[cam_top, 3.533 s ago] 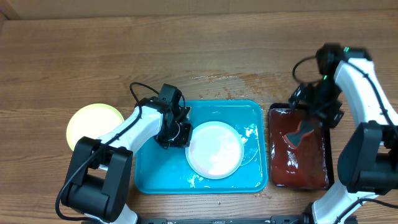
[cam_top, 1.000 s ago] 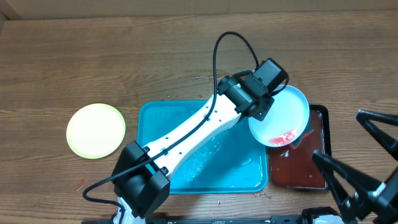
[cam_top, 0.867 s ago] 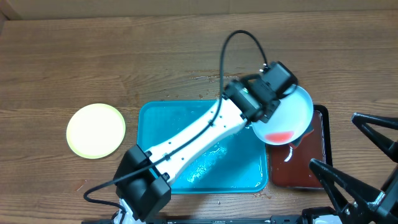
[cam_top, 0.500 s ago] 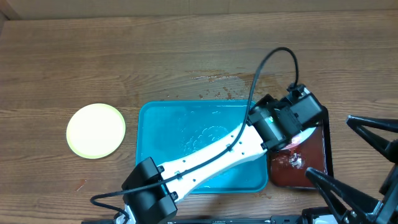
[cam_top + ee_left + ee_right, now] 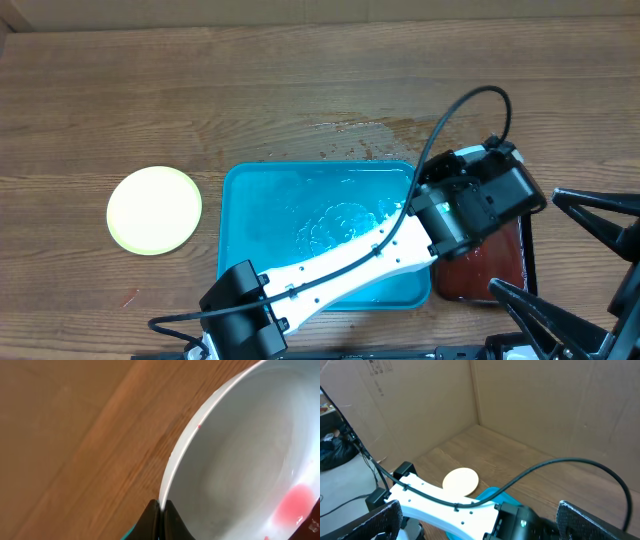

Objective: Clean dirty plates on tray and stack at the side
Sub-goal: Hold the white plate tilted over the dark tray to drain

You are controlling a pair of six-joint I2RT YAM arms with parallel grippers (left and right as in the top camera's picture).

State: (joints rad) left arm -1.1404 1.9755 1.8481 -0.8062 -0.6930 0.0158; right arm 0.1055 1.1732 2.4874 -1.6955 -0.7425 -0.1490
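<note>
My left gripper (image 5: 487,203) reaches across the turquoise tray (image 5: 226,240) and hangs over the dark tray (image 5: 505,272). It is shut on the rim of the white plate (image 5: 240,450), pinched between its fingers (image 5: 154,519). A pink-red smear (image 5: 295,510) sits inside the plate. In the overhead view the plate is hidden under the gripper. A pale yellow-green plate (image 5: 155,208) lies on the table left of the turquoise tray and also shows in the right wrist view (image 5: 461,481). My right gripper (image 5: 527,241) is wide open and empty at the right edge.
The dark tray holds reddish-brown liquid. The turquoise tray holds only water and foam (image 5: 340,220). Water drops wet the wood (image 5: 350,128) behind it. The left arm (image 5: 340,268) lies diagonally over the tray. Cardboard walls (image 5: 530,395) stand beyond the table.
My left gripper has carried the white plate from the turquoise tray to the right, over the dark tray, and now covers it from above. The right arm pulled back to the right edge.
</note>
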